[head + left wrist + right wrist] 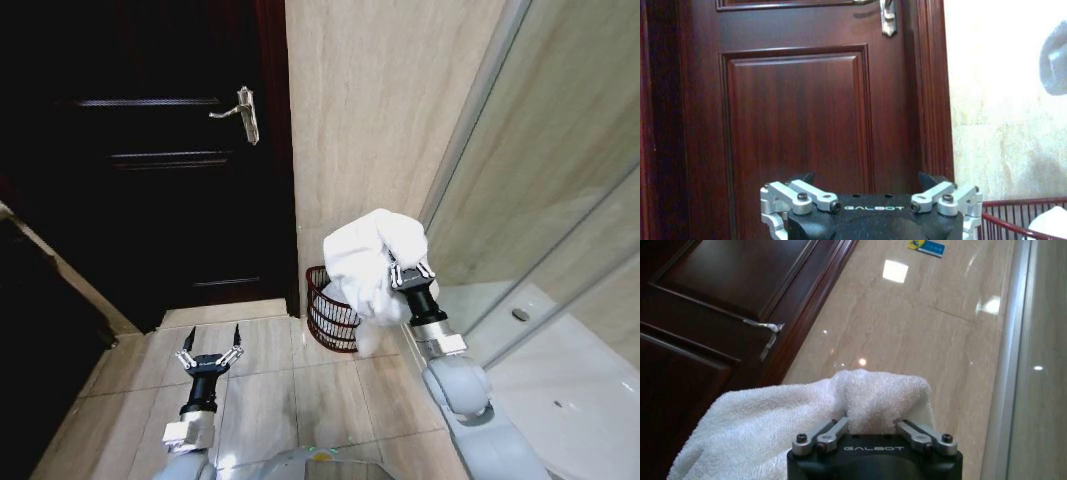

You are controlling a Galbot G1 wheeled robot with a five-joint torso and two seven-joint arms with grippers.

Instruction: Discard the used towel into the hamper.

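Looking soft and nubby, white terry cloth, the towel (807, 410); showing dark red-brown thin bars in open slats, the hamper (332, 312); gleaming glossy and smooth, the beige stone-look wall tiles (920, 330); shining with polished dark wood, the door (793, 115); glinting as bright metal, the door handle (243, 113); appearing matt black with silvery metal links, the right gripper (870, 432).
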